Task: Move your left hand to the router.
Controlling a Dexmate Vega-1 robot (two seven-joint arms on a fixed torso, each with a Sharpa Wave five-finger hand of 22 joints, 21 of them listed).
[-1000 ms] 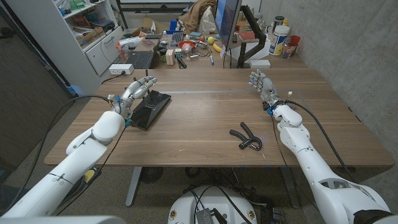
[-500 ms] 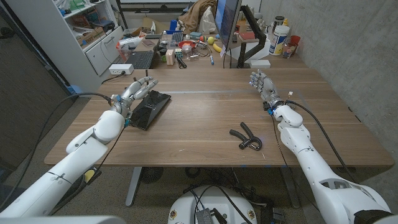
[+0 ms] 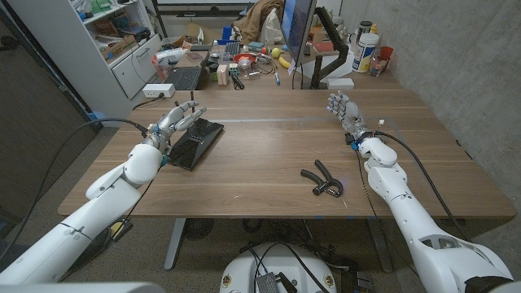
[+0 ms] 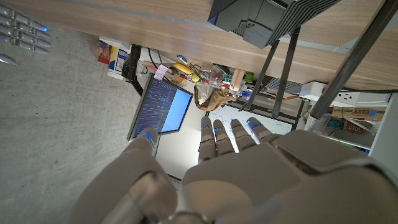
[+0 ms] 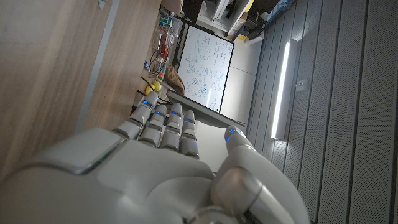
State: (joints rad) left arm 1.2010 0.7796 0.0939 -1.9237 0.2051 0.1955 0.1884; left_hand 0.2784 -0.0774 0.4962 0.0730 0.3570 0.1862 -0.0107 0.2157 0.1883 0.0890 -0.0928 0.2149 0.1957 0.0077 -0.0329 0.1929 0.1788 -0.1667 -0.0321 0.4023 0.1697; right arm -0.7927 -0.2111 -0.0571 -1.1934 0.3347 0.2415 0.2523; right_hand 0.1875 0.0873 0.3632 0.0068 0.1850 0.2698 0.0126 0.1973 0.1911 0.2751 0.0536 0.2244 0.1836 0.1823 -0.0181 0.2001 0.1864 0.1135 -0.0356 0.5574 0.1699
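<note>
Router (image 3: pixel 195 142), a flat black slab, is seen near the tabletop's (image 3: pixel 269 155) left edge, toward the far corner. Left hand (image 3: pixel 177 119) is held over the router's far-left end, fingers spread, nothing gripped; contact cannot be told. Against the earlier pictures almost no shift is noted, so the reach is judged essentially complete. Right hand (image 3: pixel 343 108) is kept open by the right edge, with a black hand-grip tool (image 3: pixel 321 179) lying nearer the front

Head overhead; wrist views upturned.
</note>
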